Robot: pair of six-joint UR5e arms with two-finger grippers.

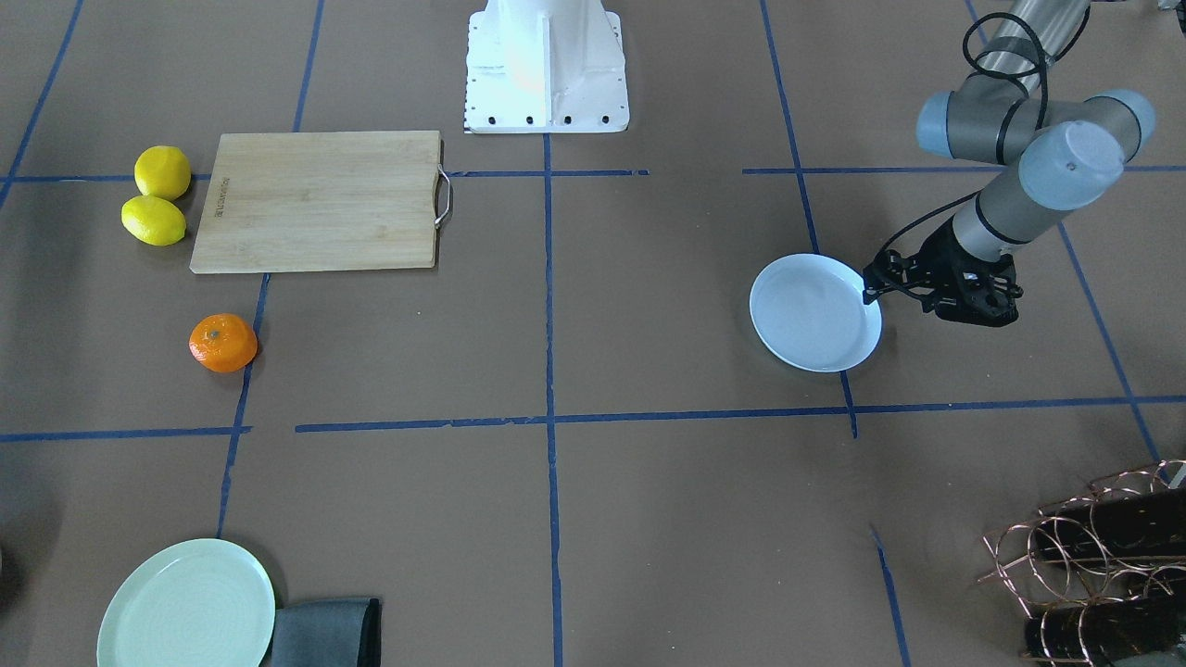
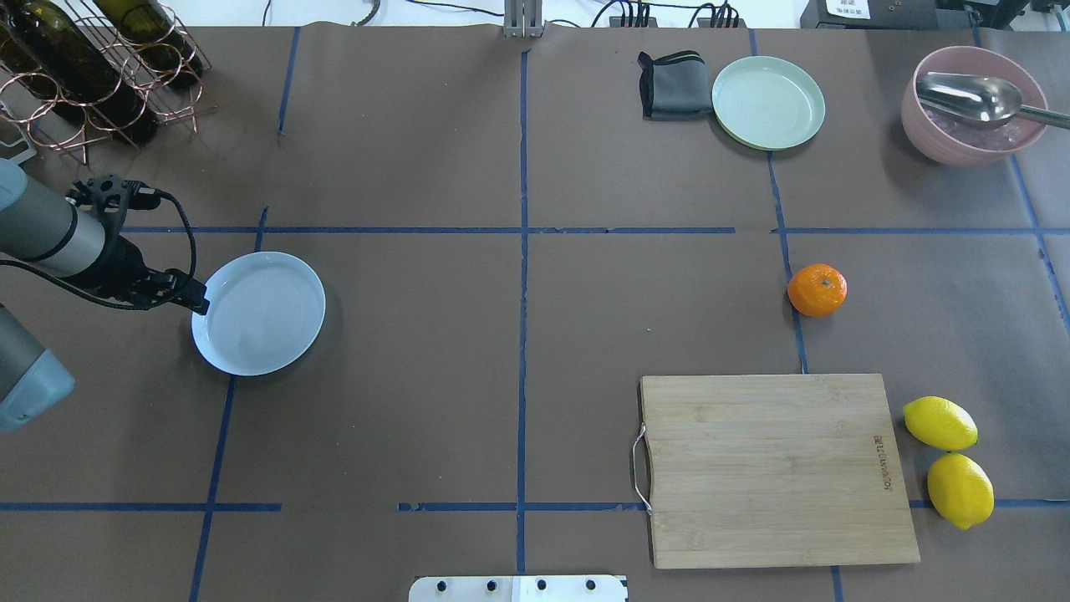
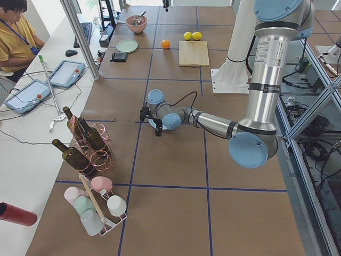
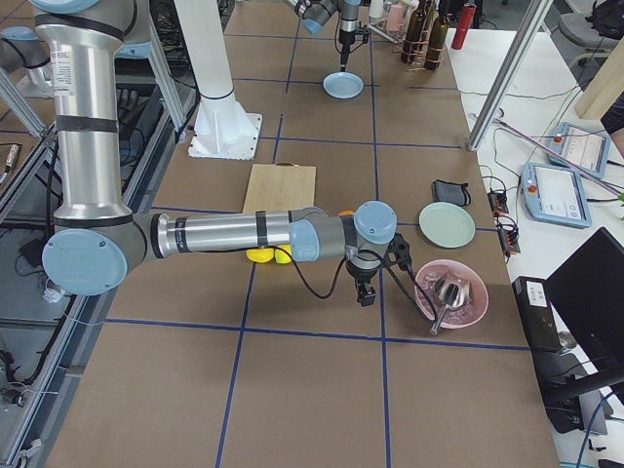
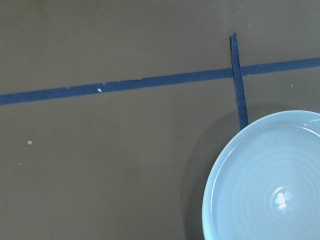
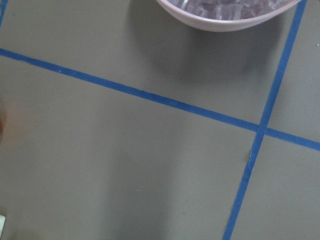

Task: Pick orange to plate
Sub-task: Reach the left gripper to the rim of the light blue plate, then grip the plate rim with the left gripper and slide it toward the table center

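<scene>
The orange (image 2: 817,289) lies on the brown table, just beyond the cutting board, and nothing touches it; it also shows in the front view (image 1: 222,343). The pale blue-white plate (image 2: 259,313) sits far across the table with nothing on it. My left gripper (image 2: 199,299) points down at the plate's outer rim with its fingers wide apart; whether it touches the rim I cannot tell. The left wrist view holds part of the plate (image 5: 270,180). My right gripper (image 4: 366,292) hangs well above the table between the orange and the pink bowl; whether it is open or shut I cannot tell.
A wooden cutting board (image 2: 773,468) lies near the robot's base, with two lemons (image 2: 940,422) beside it. At the far edge are a pale green plate (image 2: 768,102), a grey cloth (image 2: 669,84) and a pink bowl (image 2: 970,104) holding a metal scoop. A wire bottle rack (image 2: 84,75) stands behind the left arm.
</scene>
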